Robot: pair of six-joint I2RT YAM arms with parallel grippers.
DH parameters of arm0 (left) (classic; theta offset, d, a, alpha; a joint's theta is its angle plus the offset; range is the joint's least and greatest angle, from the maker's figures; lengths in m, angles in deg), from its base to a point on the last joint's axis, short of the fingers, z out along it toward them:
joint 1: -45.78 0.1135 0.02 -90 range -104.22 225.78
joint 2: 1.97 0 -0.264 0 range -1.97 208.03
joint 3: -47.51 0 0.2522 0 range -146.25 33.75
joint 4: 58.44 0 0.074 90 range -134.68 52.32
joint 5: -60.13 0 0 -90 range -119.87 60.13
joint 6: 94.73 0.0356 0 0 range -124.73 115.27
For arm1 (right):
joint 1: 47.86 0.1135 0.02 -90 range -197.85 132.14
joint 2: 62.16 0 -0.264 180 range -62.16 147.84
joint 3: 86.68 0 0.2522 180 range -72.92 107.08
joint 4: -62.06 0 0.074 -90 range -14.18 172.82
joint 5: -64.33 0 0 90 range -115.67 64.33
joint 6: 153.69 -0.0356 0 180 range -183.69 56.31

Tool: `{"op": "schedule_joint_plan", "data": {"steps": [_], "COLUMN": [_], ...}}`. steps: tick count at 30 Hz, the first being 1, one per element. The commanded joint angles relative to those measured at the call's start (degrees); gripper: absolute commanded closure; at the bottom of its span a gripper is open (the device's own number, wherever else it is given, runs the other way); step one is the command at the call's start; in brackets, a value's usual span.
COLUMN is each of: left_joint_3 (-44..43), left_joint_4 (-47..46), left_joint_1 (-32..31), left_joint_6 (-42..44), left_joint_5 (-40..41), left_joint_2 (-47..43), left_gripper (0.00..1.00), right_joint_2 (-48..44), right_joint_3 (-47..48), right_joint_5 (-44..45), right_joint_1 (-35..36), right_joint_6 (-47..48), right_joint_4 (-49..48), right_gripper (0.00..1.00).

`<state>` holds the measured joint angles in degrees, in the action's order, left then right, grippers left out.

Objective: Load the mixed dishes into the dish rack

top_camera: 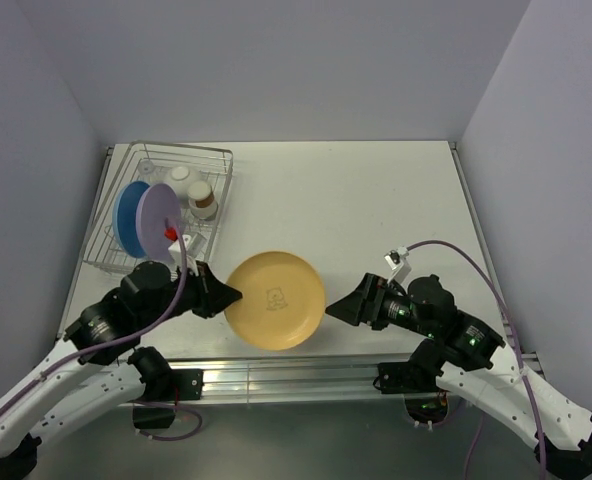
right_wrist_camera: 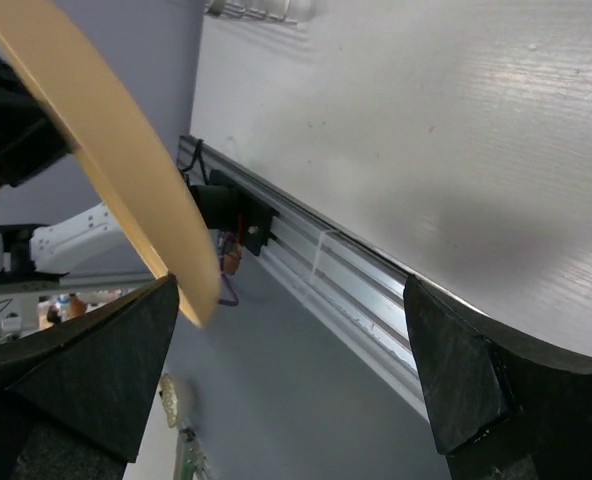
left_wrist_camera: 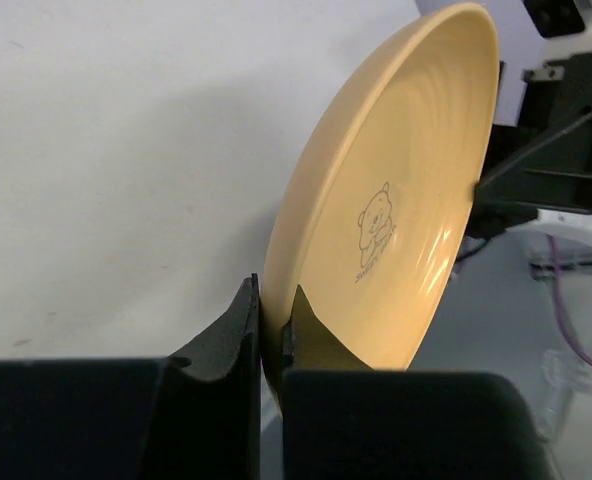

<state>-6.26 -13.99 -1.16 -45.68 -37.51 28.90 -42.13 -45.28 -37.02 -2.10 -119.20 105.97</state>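
yellow plate (top_camera: 275, 299) with a small bear inside; left tool (left_wrist_camera: 273, 318) pinches its rim; right tool (right_wrist_camera: 291, 350) is open; only the top view shows the whole dish rack (top_camera: 186, 148)

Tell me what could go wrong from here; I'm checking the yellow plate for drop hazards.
1. The left gripper pinches the yellow plate by one edge of its rim only, so the plate could tilt or slip.
2. The right gripper has its open jaws either side of the opposite rim; moving the plate now might snag them.
3. The blue plate and purple plate already stand in the dish rack, so slotting could clip them.
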Motion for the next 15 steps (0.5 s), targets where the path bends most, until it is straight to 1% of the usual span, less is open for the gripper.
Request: {"op": "schedule_joint_plan", "data": {"steps": [1, 6, 11, 14, 15], "left_joint_3": [-7.9, -10.7, -14.2, -17.6, -19.4], "left_joint_4": [6.2, 8.1, 11.3, 13.4, 13.9], "left_joint_1": [0.4, 0.4, 0.4, 0.4, 0.4], "left_joint_6": [4.4, 5.4, 6.2, 7.1, 7.5], "left_joint_5": [13.1, 16.4, 20.5, 24.3, 26.9], "left_joint_2": [-2.4, -2.6, 0.9, 3.6, 4.2], "left_gripper": [1.00, 1.00, 1.00, 1.00, 1.00], "right_joint_2": [-0.3, 0.3, -1.7, -2.9, -3.1], "right_joint_3": [-0.5, -1.7, -2.2, -2.1, -2.1], "right_joint_5": [5.0, 4.3, 4.4, 4.8, 5.0], "right_joint_1": [-0.4, -0.3, -0.3, -0.3, -0.4], "right_joint_6": [-0.2, -1.0, -1.7, -2.1, -2.2], "right_joint_4": [6.2, 6.9, 8.1, 9.2, 9.5], "right_gripper": [0.00, 0.00, 0.00, 0.00, 0.00]}}
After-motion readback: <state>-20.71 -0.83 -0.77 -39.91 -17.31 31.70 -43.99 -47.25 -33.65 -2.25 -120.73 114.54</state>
